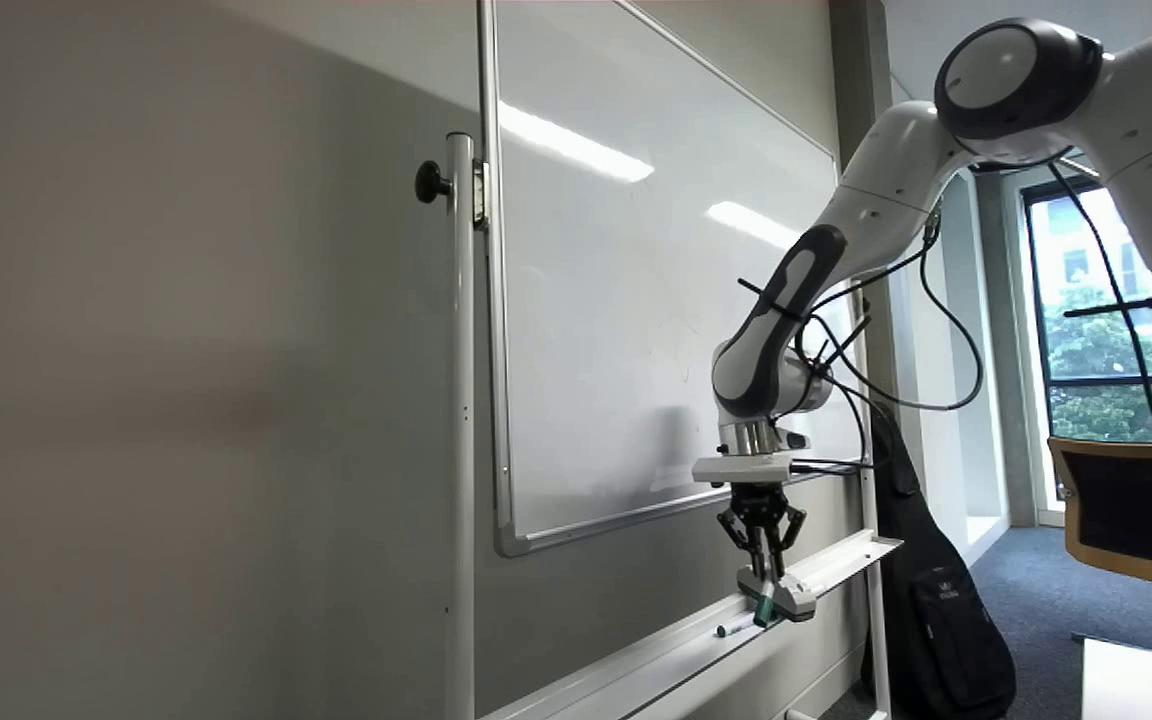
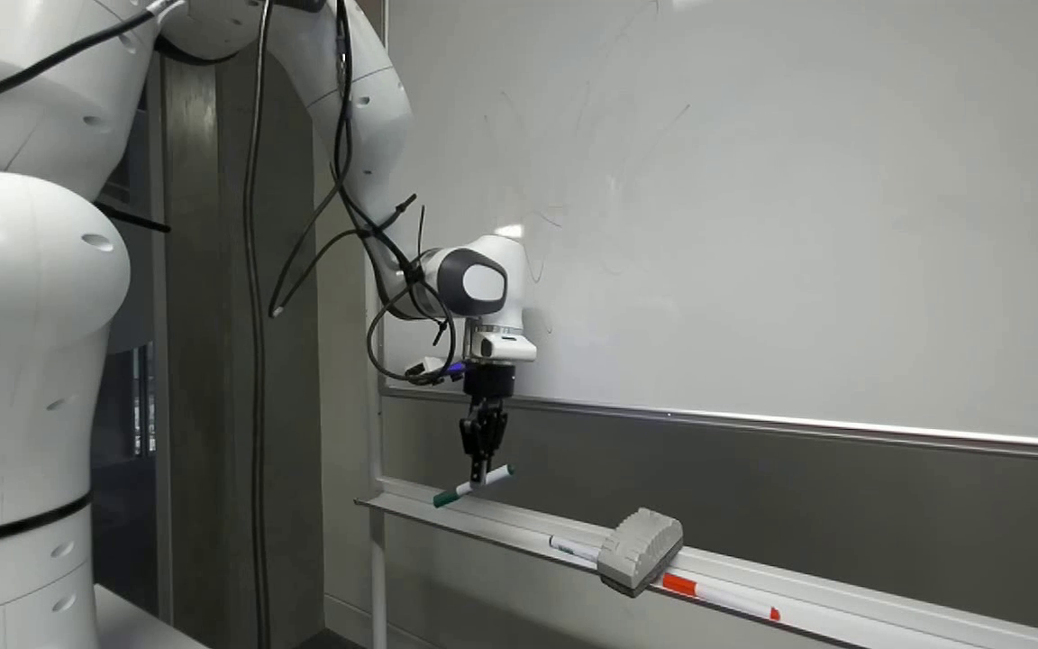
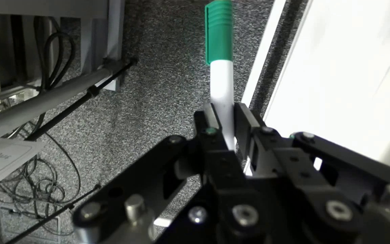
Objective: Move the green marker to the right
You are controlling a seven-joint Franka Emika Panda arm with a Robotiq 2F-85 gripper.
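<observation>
The hand (image 3: 227, 117) is clamped on the green marker (image 3: 221, 73) near the whiteboard tray, gripping the barrel (image 3: 222, 88) rather than the cap (image 3: 219, 34), which should suit a thing probably light, stiff and a little slippery.

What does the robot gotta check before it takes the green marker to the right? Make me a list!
1. Gripper shut on the green marker: ok, pinched in the wrist view.
2. Green cap on: ok, it covers the end sticking out.
3. Path right along the tray unblocked: not ok, the grey eraser sits there in an exterior view.
4. No other markers along it: not ok, another marker and a red-capped marker lie there.
5. Exact drop spot: cannot tell, nothing marks it.
</observation>
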